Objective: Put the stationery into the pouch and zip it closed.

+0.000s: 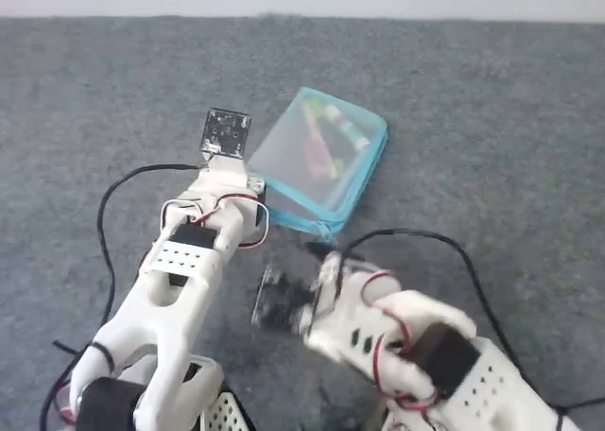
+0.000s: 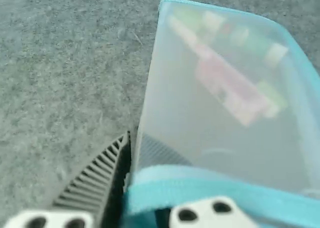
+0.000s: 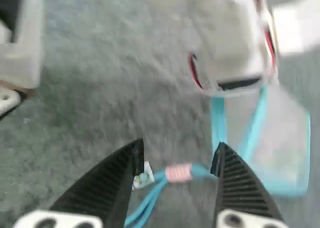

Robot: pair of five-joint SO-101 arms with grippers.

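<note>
**Location.** In the high view the pouch (image 1: 319,157) lies flat on the grey bench (image 1: 492,100), just past centre toward 12 o'clock. The stationery (image 1: 328,140) is already inside and shows through its translucent wall. The zip edge (image 2: 210,188) faces the arms at 6 o'clock.

**Left gripper** (image 2: 134,150). Its jaws are pressed together, pinching the pouch at the zip-edge corner that sits at 9 o'clock.

**Right gripper** (image 3: 178,148). Its jaws are spread and hold nothing. They are still well above the zip pull (image 3: 178,173), a pink bead on a teal cord that trails off the pouch corner at 5 o'clock.

**Handling, as judged.**
- The pouch looks light, soft and limp, with a slick film wall. It would buckle or slide if pushed, so the corner pinch serves as the anchor.
- The contents look small and light and should add little resistance.
- The bound zip edge looks like the firmest part of the pouch and the best place to grip the body.

**Where to hold.** The bead looks like the better grip for the right gripper, since the thin cord could slip out. The pull should run along the zip line, toward the anchored corner.

**Stage.** Loading appears done. The frames do not show how far the zip has run.
</note>
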